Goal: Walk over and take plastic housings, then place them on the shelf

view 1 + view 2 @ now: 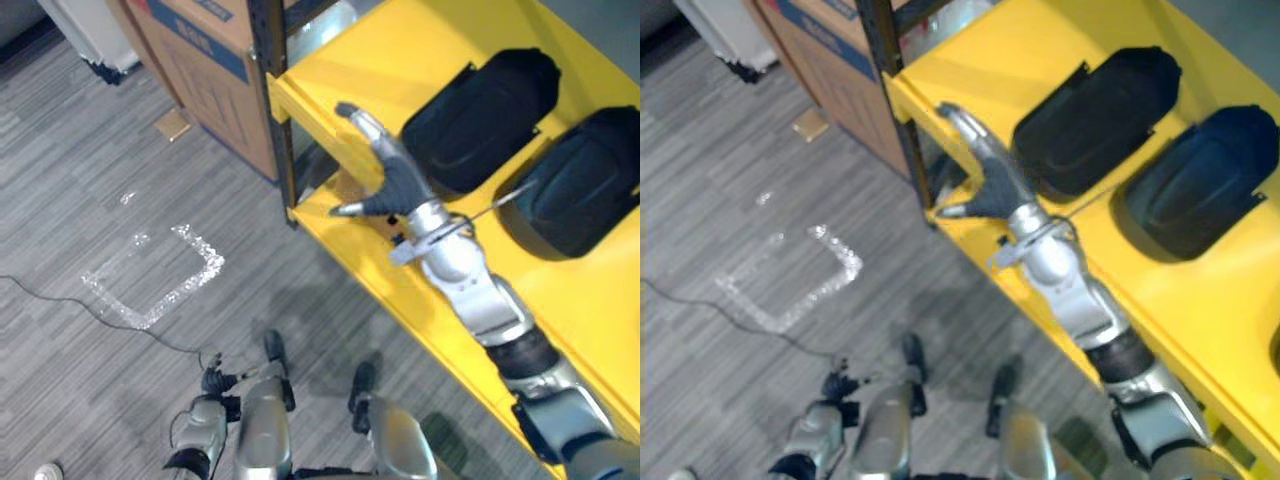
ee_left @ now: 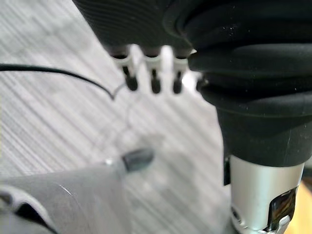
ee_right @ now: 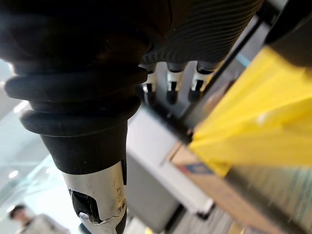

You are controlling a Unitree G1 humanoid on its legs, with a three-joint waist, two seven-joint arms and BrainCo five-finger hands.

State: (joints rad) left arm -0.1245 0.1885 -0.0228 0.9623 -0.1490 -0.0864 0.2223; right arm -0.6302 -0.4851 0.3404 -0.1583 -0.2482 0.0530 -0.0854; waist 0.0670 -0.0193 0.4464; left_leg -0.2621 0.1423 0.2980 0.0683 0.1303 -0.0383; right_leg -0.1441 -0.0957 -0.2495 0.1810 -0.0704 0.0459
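Two black plastic housings lie side by side on the yellow shelf [image 1: 400, 60], one on the left [image 1: 480, 115] and one on the right [image 1: 580, 180]. My right hand [image 1: 400, 185] hovers over the shelf's front left part, just beside the left housing. It is open, with fingers stretched toward the shelf corner, thumb spread, and nothing in it. The right wrist view has its fingers [image 3: 170, 87] straight past the shelf's yellow edge [image 3: 253, 131]. My left hand [image 2: 153, 80] hangs low over the grey floor with relaxed fingers and holds nothing.
A black upright post [image 1: 275, 100] stands at the shelf's left corner. A cardboard box [image 1: 200, 70] sits on the floor behind it. Shiny tape marks [image 1: 150, 280] form a square on the carpet. A person [image 3: 24, 219] stands far off.
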